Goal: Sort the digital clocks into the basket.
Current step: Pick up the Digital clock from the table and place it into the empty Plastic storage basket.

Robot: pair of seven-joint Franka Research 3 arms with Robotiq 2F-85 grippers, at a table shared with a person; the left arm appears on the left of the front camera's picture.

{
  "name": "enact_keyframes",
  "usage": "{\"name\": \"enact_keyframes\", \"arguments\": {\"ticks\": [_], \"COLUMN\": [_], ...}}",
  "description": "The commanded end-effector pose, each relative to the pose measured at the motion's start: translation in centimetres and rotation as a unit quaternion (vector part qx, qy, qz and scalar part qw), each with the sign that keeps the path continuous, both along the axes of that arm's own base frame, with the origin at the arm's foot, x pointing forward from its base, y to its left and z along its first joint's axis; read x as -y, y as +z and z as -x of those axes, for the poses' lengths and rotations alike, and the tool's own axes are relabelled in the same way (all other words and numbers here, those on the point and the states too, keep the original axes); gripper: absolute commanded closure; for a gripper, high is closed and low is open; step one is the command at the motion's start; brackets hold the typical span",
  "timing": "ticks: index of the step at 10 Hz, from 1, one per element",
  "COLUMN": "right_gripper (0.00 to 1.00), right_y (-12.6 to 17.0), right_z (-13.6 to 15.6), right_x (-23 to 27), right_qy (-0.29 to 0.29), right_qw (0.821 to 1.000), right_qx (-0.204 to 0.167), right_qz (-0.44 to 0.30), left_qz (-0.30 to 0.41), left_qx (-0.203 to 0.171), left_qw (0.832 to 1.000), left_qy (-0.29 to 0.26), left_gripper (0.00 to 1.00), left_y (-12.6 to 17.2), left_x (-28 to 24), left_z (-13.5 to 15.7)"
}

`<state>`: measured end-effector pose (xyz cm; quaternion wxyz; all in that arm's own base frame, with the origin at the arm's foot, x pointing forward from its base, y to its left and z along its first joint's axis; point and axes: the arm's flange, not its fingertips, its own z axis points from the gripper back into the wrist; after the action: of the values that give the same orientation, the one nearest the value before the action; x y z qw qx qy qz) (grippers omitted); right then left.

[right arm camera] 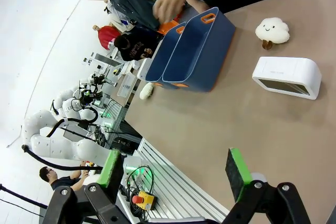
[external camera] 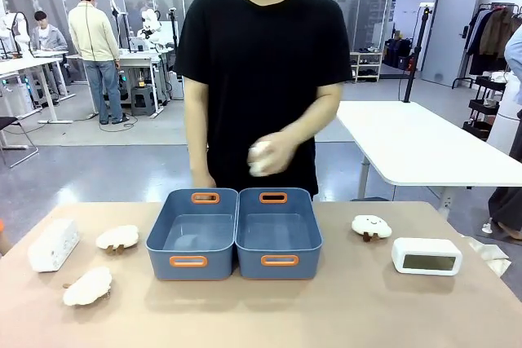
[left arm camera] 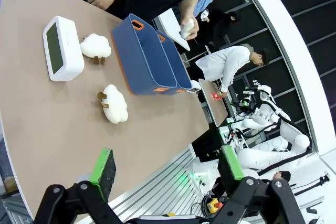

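Both clocks sit on the tabletop [external camera: 342, 307], neither binned yet: left clock [external camera: 54, 244] far out at the left side, right clock [external camera: 426, 256] right of the bins with its display facing near. Left bin [external camera: 212, 268] and right bin [external camera: 302, 268] touch side by side in the middle. They are identical, so a drop into the wrong one is a real risk; can't tell which is the target. Left hand [left arm camera: 168, 167] is released, jaws wide with nothing between the pads, up off the tabletop and well short of the left clock [left arm camera: 63, 48]. Right hand [right arm camera: 174, 169] is the same, spread and empty, with the right clock [right arm camera: 286, 77] ahead of it. Main trap is the toys: one cloud [external camera: 117, 238] just right of the left clock, another cloud [external camera: 87, 286] nearer, and a third cloud [external camera: 371, 226] just far-left of the right clock. All are white like the clocks, so a sloppy approach could grab or shove one. The clock shells look smooth and rounded, likely to slip or twist if pinched off-centre. Person's hand [external camera: 269, 155] holds something small and white above the far rim of the right bin, can't tell what. An arm carrying a clock in could meet it.
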<state>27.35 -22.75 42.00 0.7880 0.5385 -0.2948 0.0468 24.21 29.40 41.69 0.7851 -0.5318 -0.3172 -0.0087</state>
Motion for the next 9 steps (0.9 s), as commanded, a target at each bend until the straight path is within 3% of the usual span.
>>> {"name": "enact_keyframes", "arguments": {"ticks": [1,6,7,9], "right_gripper": [0.00,0.00,0.00,0.00], "right_y": [0.1,0.1,0.1,0.1], "right_z": [-0.1,-0.1,-0.1,-0.1], "right_x": [0.1,0.1,0.1,0.1], "right_qy": [0.001,0.001,0.001,0.001], "right_qw": [1.000,1.000,1.000,1.000], "right_qx": [0.007,0.007,0.007,0.007], "right_qz": [-0.002,-0.002,-0.002,-0.002], "left_qz": [-0.001,0.000,-0.077,-0.257], "left_qx": [0.002,0.000,-0.018,-0.058], "left_qw": [1.000,1.000,0.997,0.964], "left_qy": [-0.011,0.000,-0.002,-0.026], "left_gripper": [0.00,0.00,0.00,0.00], "left_y": [0.0,0.0,1.9,5.9], "left_x": [0.0,0.0,1.3,7.2], "left_z": [0.5,0.0,-0.8,-5.9]}}
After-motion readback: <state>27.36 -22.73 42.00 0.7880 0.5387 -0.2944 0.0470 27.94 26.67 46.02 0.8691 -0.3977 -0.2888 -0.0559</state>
